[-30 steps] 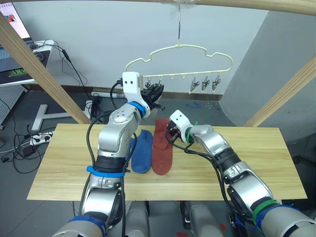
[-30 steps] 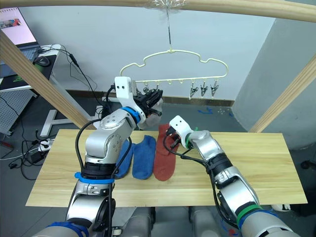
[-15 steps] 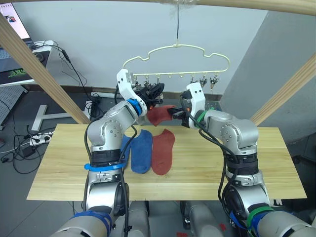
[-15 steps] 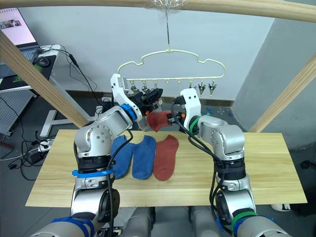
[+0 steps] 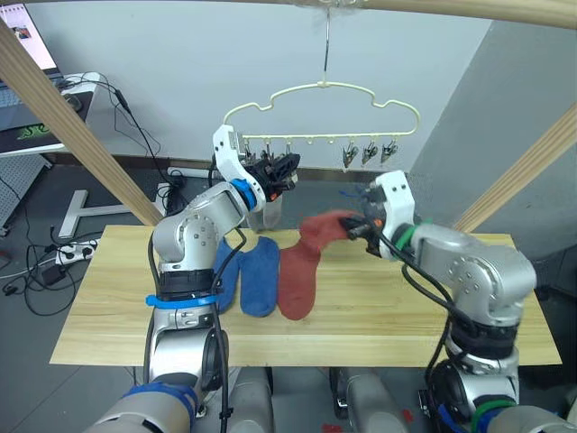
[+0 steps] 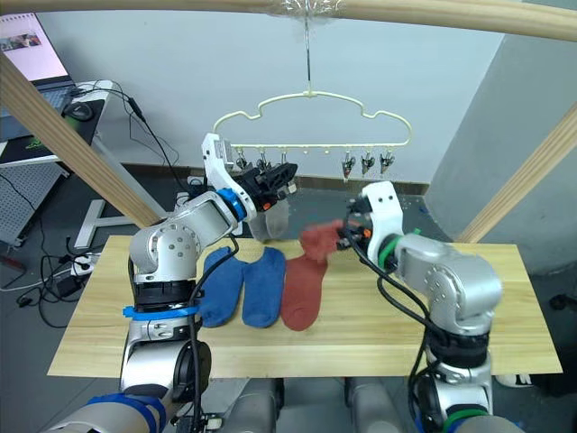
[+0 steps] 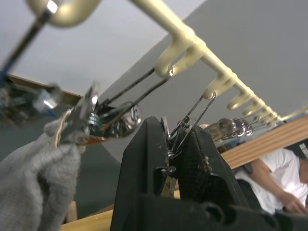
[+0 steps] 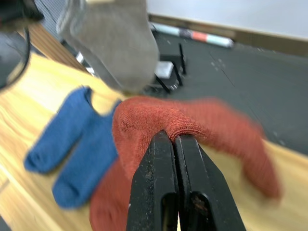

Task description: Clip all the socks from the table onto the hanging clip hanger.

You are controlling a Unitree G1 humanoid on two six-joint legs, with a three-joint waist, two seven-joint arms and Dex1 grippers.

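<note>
Rust-red sock [image 5: 323, 227] hangs pinched in the right gripper [image 5: 358, 227] — fingers closed on its cuff — just above the table [image 5: 379, 307]. Another red sock [image 5: 297, 282] and two blue socks [image 5: 260, 276] lie flat side by side on the wood. Up at the clip hanger [image 5: 321, 113], the left gripper [image 5: 287, 171] squeezes a clip [image 7: 174, 139] beside a clipped grey sock [image 6: 269, 219].

A pale wall [image 5: 180, 63] stands at the back, with a dark grey floor [image 5: 108, 194] below it. Slanted wooden poles [image 5: 72, 126] cross the room. Black cables [image 5: 135, 126] hang near a desk with a screen [image 5: 22, 32].
</note>
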